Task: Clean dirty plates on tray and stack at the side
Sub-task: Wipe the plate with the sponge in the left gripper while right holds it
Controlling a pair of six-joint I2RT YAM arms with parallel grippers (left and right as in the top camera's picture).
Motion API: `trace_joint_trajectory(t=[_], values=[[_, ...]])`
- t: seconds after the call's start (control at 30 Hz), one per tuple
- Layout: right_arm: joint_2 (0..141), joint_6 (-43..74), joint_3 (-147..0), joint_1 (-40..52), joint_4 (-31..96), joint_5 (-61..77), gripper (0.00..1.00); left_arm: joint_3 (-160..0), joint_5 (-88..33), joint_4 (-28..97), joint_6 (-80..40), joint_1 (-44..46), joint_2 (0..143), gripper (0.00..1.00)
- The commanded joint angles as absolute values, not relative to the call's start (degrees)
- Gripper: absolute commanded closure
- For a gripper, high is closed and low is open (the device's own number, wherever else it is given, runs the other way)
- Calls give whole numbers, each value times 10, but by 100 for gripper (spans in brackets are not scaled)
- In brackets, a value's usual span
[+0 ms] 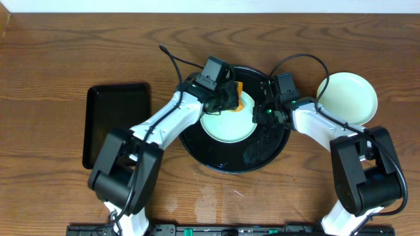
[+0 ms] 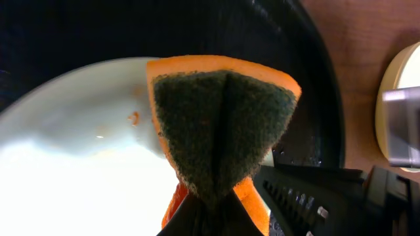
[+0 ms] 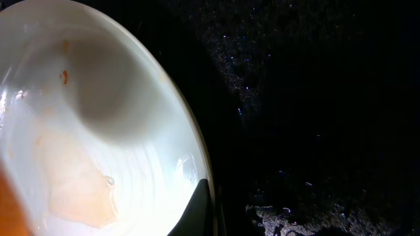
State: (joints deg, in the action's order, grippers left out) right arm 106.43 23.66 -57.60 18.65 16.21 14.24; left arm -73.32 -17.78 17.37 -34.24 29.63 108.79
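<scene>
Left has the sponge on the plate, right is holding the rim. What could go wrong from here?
The right gripper pinches the plate only at its rim; pressure from the sponge could slip it loose or tilt it on the glossy tray. The sponge is folded and held at one end by the left gripper, so it may flex and skip the small orange smear beside it.

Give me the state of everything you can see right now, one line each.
smeared plate: on round tray, faint orange smears
round tray: wet specks
sponge: folded, pinched by left gripper
right gripper: shut on smeared plate's rim
side plate: on bare table, looks clean
</scene>
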Motion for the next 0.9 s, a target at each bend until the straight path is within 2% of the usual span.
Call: trace_joint_trajectory(t=[0.0, 0.33, 0.6, 0.87], values=[[1079, 231, -577, 192, 163, 135, 99, -741, -193, 163, -385, 296, 1128, 92], [1079, 231, -577, 192, 165, 135, 98, -741, -199, 142, -392, 288, 1189, 92], [1079, 231, -577, 192, 175, 135, 99, -741, -56, 221, -380, 224, 1175, 92], [1079, 231, -577, 192, 176, 135, 99, -741, -49, 253, -329, 187, 1119, 92]])
